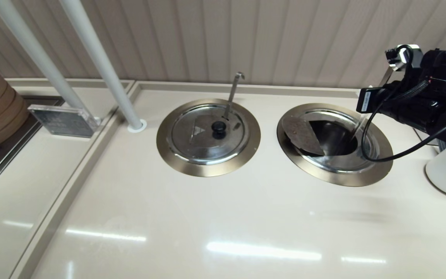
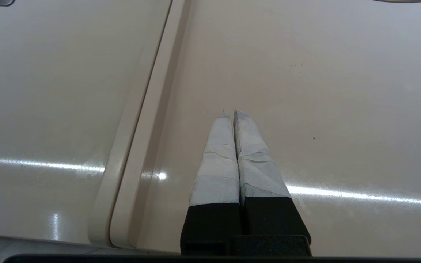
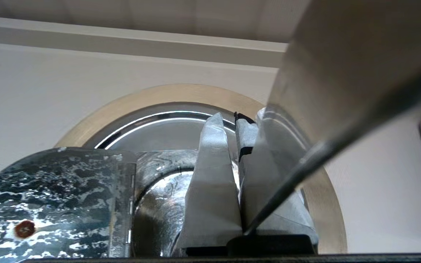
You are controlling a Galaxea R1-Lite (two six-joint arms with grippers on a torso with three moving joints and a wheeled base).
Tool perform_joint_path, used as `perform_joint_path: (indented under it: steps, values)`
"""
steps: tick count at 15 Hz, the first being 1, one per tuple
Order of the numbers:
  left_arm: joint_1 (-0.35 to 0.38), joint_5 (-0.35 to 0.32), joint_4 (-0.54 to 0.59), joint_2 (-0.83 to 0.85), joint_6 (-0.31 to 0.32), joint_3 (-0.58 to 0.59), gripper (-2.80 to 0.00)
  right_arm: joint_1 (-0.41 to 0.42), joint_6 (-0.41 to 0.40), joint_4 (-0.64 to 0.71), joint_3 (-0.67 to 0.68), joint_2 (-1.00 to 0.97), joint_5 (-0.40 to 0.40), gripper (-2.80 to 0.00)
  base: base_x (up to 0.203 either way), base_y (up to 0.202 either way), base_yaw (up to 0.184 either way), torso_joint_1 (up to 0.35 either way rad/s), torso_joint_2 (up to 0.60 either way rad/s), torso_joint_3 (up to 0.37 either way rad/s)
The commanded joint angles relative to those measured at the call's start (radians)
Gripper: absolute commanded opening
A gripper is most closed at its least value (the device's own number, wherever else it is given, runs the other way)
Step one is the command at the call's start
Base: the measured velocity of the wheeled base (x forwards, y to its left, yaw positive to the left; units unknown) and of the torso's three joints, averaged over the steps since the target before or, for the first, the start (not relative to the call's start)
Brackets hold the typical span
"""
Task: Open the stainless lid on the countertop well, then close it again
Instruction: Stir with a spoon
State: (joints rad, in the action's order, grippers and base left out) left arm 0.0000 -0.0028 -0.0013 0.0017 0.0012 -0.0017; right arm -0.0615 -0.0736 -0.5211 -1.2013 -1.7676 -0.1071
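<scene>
- Head view: two round wells are set in the counter [image 1: 223, 224], side by side in front of the panelled wall.
- The countertop well [image 1: 339, 176], the one on the robot's right, stands open. The folding half of the stainless lid [image 1: 302, 133] is swung over on its hinge, with its stained underside facing up. It lies across the half of the opening nearer the twin.
- A straight ladle handle [image 1: 361, 126] rises from the open well on the side towards the right arm.
- The twin lid [image 1: 207, 133] is shut flat in its own ring, and a hook-tipped handle [image 1: 234, 93] sticks up through it.
- Right wrist view: the right gripper [image 3: 234, 118] hangs over the open well, beside the hinge of the raised flap [image 3: 49, 204]. Its jaws are drawn together with only a thin seam between them, and the ladle handle is gripped there.
- Left wrist view: the left gripper [image 2: 229, 114] is parked over bare counter, jaws pressed together, well apart from both wells.
</scene>
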Motion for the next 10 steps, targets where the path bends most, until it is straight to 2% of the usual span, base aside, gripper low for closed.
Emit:
perform_joint_path:
  steps: [1,3,5,6,10]
  values:
    - [0.000,0.000,0.000,0.001,0.000,0.000,-2.80,0.005,0.000,-0.005,-0.008,-0.030,-0.004,-2.80,0.000,0.000,0.000,0.000,0.00,0.000]
    - [0.000,0.000,0.000,0.001,0.000,0.000,-2.80,0.003,0.017,-0.020,-0.016,-0.035,-0.002,-2.80,0.000,0.000,0.000,0.000,0.00,0.000]
    - [0.000,0.000,0.000,0.001,0.000,0.000,-2.80,-0.025,0.106,-0.038,-0.025,-0.035,0.003,-2.80,0.000,0.000,0.000,0.000,0.00,0.000]
    - [0.000,0.000,0.000,0.001,0.000,0.000,-2.80,-0.033,0.123,-0.040,-0.026,-0.029,0.007,-2.80,0.000,0.000,0.000,0.000,0.00,0.000]
    - [0.000,0.000,0.000,0.001,0.000,0.000,-2.80,-0.037,0.117,-0.026,-0.018,-0.025,0.010,-2.80,0.000,0.000,0.000,0.000,0.00,0.000]
